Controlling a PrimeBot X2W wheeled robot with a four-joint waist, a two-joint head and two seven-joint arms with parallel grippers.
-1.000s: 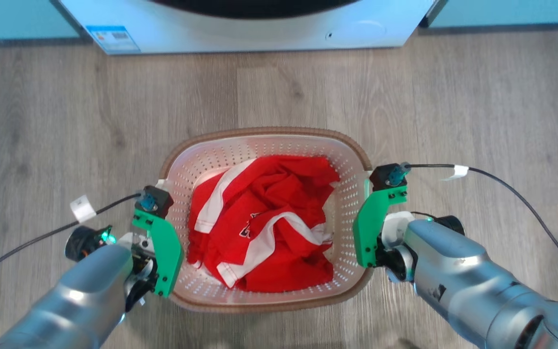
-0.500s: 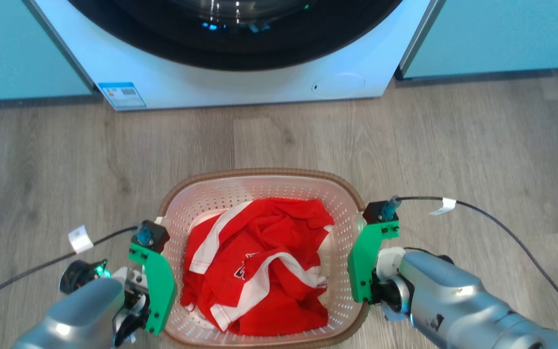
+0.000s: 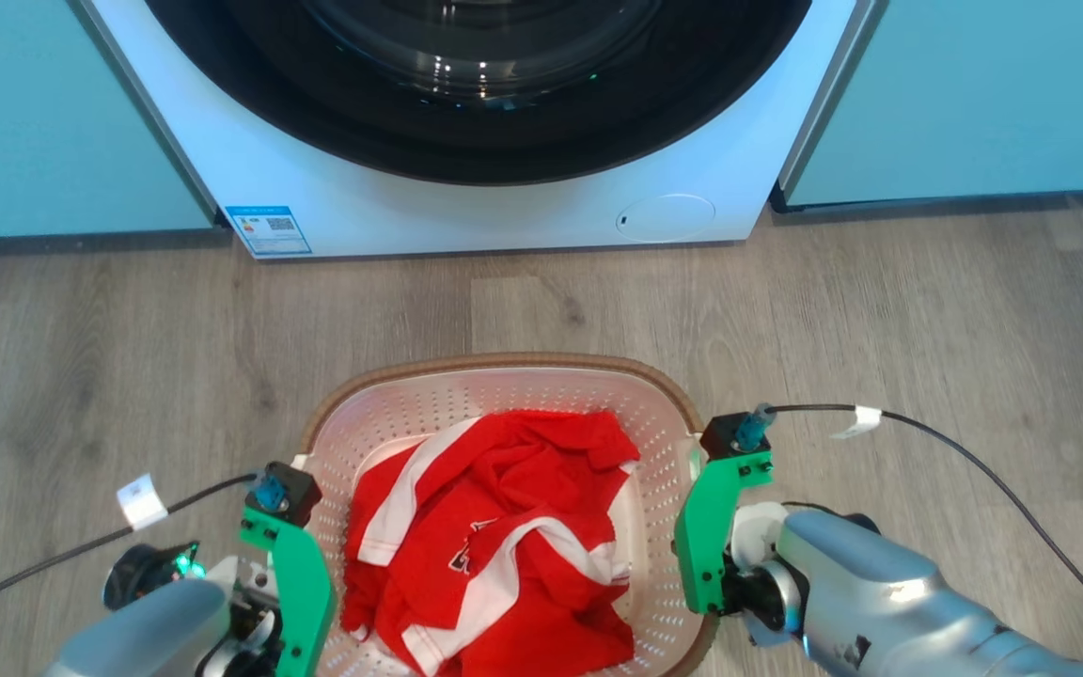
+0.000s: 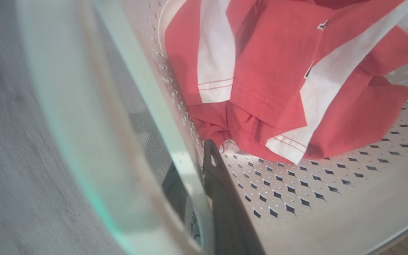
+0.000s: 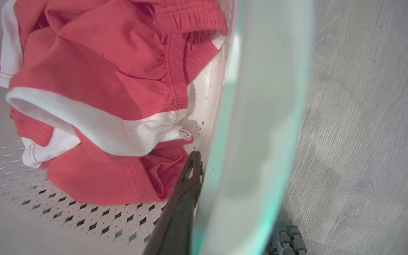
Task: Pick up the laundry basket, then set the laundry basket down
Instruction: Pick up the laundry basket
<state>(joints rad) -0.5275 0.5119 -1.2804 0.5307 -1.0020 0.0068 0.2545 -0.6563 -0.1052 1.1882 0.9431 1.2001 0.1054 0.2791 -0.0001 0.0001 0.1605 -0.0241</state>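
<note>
The laundry basket (image 3: 504, 363), cream with perforated walls and a brown woven-look rim, is at the lower middle of the head view with a crumpled red and white garment (image 3: 494, 536) inside. My left gripper (image 3: 308, 602) is shut on its left wall and my right gripper (image 3: 698, 557) is shut on its right wall, both under green mounts. In the left wrist view the left gripper (image 4: 195, 177) has one dark finger (image 4: 221, 202) inside the basket and the other outside the wall. In the right wrist view the inner finger (image 5: 182, 202) of the right gripper (image 5: 204, 184) presses the wall by the garment.
A white washing machine (image 3: 466, 221) with a dark round door stands just beyond the basket. Teal cabinet fronts (image 3: 53, 113) flank it on both sides. Grey wood floor (image 3: 927, 329) lies around the basket. Black cables (image 3: 974, 461) trail from both wrists.
The head camera has tilted up: more of the washing machine shows, and the basket and arms sit lower in the picture. Both grippers keep the same hold on the basket.
</note>
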